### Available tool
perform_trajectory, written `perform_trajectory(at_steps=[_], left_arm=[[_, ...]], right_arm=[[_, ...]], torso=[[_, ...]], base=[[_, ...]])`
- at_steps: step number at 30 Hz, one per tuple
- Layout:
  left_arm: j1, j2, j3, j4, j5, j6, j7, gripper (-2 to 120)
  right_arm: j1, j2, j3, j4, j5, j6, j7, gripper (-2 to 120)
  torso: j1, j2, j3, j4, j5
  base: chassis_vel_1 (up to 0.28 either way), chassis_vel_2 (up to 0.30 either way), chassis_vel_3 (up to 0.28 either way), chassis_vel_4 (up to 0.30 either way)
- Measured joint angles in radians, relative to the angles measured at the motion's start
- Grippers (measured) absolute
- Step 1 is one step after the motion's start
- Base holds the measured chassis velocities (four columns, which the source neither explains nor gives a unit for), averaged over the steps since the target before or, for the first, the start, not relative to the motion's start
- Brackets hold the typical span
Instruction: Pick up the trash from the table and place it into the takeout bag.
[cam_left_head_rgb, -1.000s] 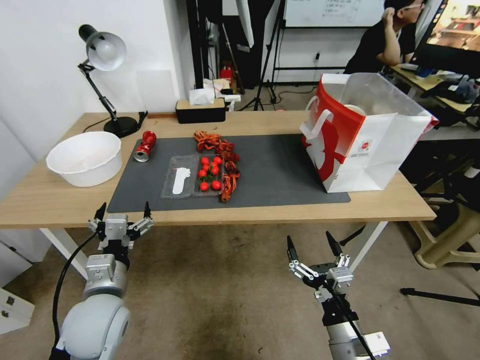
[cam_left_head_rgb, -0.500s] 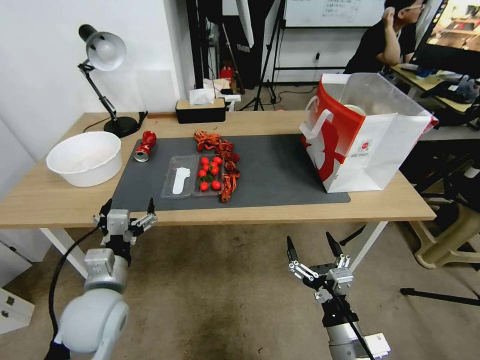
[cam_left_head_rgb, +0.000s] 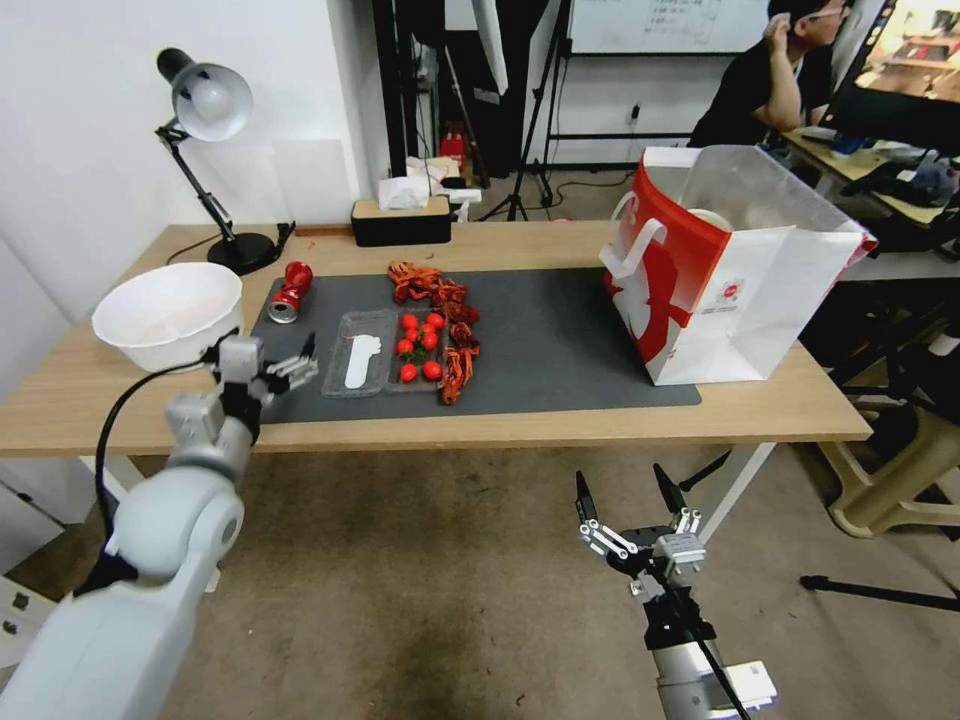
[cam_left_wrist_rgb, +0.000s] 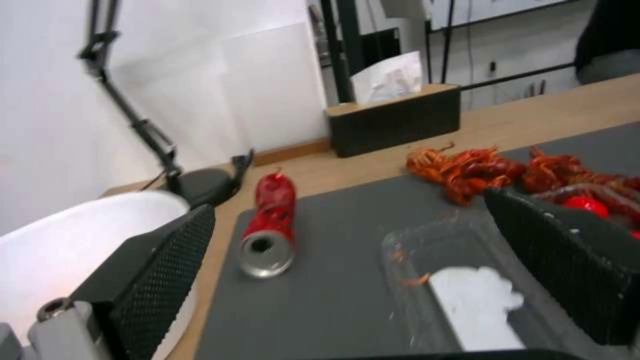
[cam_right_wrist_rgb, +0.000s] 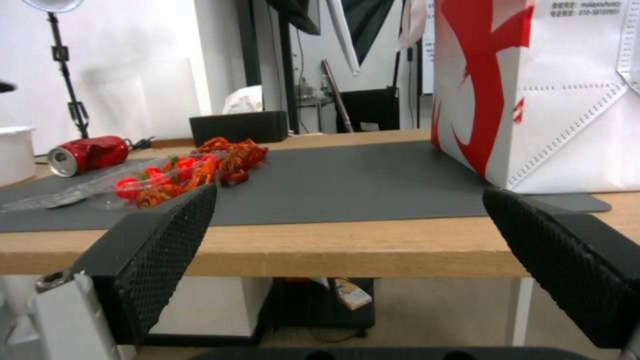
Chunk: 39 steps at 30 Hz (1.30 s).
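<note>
I had the desk (cam_left_head_rgb: 600, 425) square in front of me, its near edge running straight across, and the dark grey mat (cam_left_head_rgb: 560, 345) covered most of the middle. Open mat lay between the leftovers and the takeout bag (cam_left_head_rgb: 725, 275), which stood at the mat's three o'clock end, upright, mouth open. Bare floor below the near edge gave plenty of room.

The left gripper (cam_left_head_rgb: 262, 362) was up over the desk's near-left part, right at the mat's near-left corner, jaws spread wide and holding nothing. A white bowl (cam_left_head_rgb: 170, 315) sat just beside it at nine o'clock, close enough to crowd that side. In the left wrist view the left gripper (cam_left_wrist_rgb: 347, 260) framed the crushed red can (cam_left_wrist_rgb: 270, 225), which lay on its side ahead at twelve o'clock, open end toward the camera, apart from both fingers (cam_left_wrist_rgb: 167, 270). The can (cam_left_head_rgb: 290, 291) rested on the mat's far-left corner. The clear tray (cam_left_head_rgb: 362, 352) with a white scrap lay just at one o'clock of the jaws, cherry tomatoes (cam_left_head_rgb: 418, 345) and red crayfish shells (cam_left_head_rgb: 440, 300) beyond it.

The right gripper (cam_left_head_rgb: 622, 492) hung below the desk's near edge, off the desk at five o'clock, jaws released and wide, touching nothing.
</note>
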Motion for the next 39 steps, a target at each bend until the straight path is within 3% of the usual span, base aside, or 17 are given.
perform_trajectory(at_steps=[5,7,9,12,13,16,19,24,27,31,39], left_arm=[[-0.116,0.023,0.058,0.06,-0.029,0.026,0.002,100],[-0.232,0.038,0.11,0.139,-0.042,0.038,0.016,100],[-0.261,0.041,0.124,0.168,-0.043,0.039,0.02,100],[-0.395,0.051,0.201,0.34,-0.048,0.037,0.05,100],[-0.395,0.051,0.201,0.34,-0.048,0.037,0.05,100],[-0.499,0.046,0.259,0.456,-0.052,0.031,0.077,100],[-0.575,0.033,0.297,0.524,-0.05,0.04,0.088,100],[-0.646,0.015,0.332,0.6,-0.038,0.066,0.095,100],[-0.721,-0.009,0.367,0.7,0.0,0.134,0.107,100],[-0.764,-0.028,0.386,0.773,0.045,0.173,0.111,100],[-0.811,-0.044,0.404,0.848,0.065,0.198,0.111,100]], right_arm=[[0.003,0.003,0.001,-0.007,0.001,-0.001,0.0,100],[0.004,0.007,0.005,-0.013,0.001,-0.001,0.001,100],[0.004,0.008,0.006,-0.015,0.001,-0.001,0.001,100],[0.004,0.014,0.015,-0.028,0.002,-0.001,0.001,100],[0.004,0.014,0.015,-0.028,0.002,-0.001,0.001,100],[0.007,0.016,0.017,-0.035,0.003,-0.001,0.001,100],[0.009,0.017,0.017,-0.04,0.003,-0.001,0.001,100],[0.009,0.018,0.017,-0.044,0.004,-0.001,0.002,100],[0.007,0.016,0.021,-0.048,0.006,0.001,0.002,100],[0.005,0.013,0.024,-0.05,0.008,0.005,0.002,100],[0.005,0.012,0.025,-0.052,0.008,0.006,0.003,100]], torso=[[0.0,0.0,0.0,-0.0002,0.0005],[0.0,0.0,0.0,-0.0001,0.0004],[0.0,0.0,0.0,-0.0001,0.0006],[0.0,0.0,0.0,0.0001,0.0002],[0.0,0.0,0.0,0.0001,0.0002],[0.0,0.0,0.0,0.0001,0.0],[0.0,0.0,0.0,-0.0001,0.0003],[0.0,0.0,0.0,-0.0001,0.0005],[0.0,0.0,0.0,0.0,0.0004],[0.0,0.0,0.0,-0.0001,0.0002],[0.0,0.0,0.0,0.0,0.0002]], base=[[0.0,0.0,0.0,0.0],[0.0,0.0,0.0,0.0],[0.0,0.0,0.0,0.0],[0.0,0.0,0.0,0.0],[0.0,0.0,0.0,0.0],[0.0,0.0,0.0,0.0],[0.0,0.0,0.0,0.0],[0.0,0.0,0.0,0.0],[0.0,0.0,0.0,0.0],[0.0,0.0,0.0,0.0],[0.0,0.0,0.0,0.0]])
